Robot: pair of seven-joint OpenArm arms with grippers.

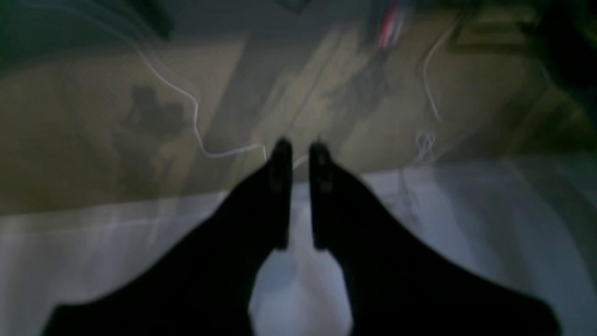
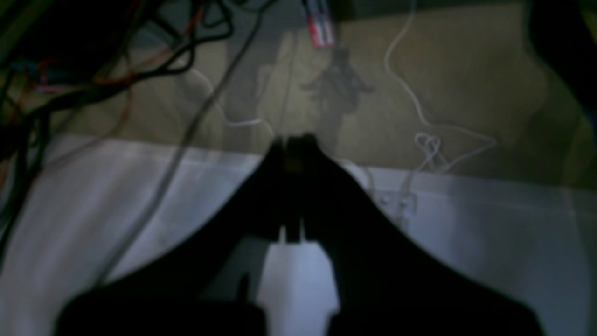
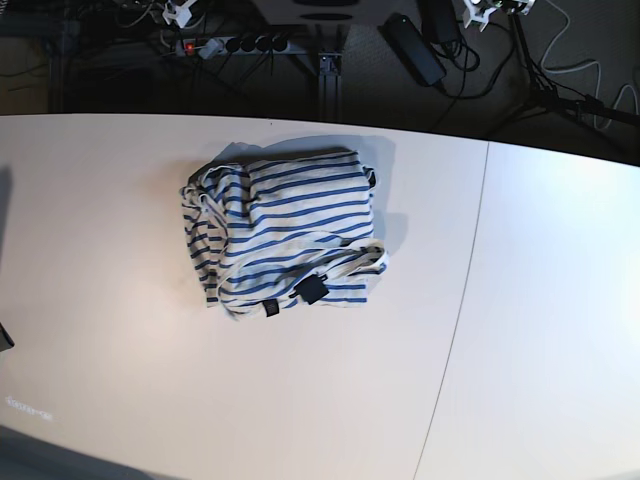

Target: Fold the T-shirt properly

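The T-shirt (image 3: 285, 235), cream with thin blue stripes, lies in a rough crumpled bundle on the white table (image 3: 520, 300), left of centre and toward the far edge. Two small dark tags (image 3: 311, 290) show at its near side. Neither gripper shows in the base view. In the blurred left wrist view my left gripper (image 1: 300, 151) has a narrow gap between its dark fingers and holds nothing. It hangs over the table's edge. In the right wrist view my right gripper (image 2: 294, 140) has its fingers pressed together and is empty. The T-shirt is in neither wrist view.
A seam (image 3: 465, 290) runs across the table right of the shirt. Beyond the far edge are a power strip (image 3: 225, 44), stands and cables. White cables (image 2: 419, 112) lie on the floor beyond the table's edge. A small dark part (image 3: 3, 338) shows at the left border.
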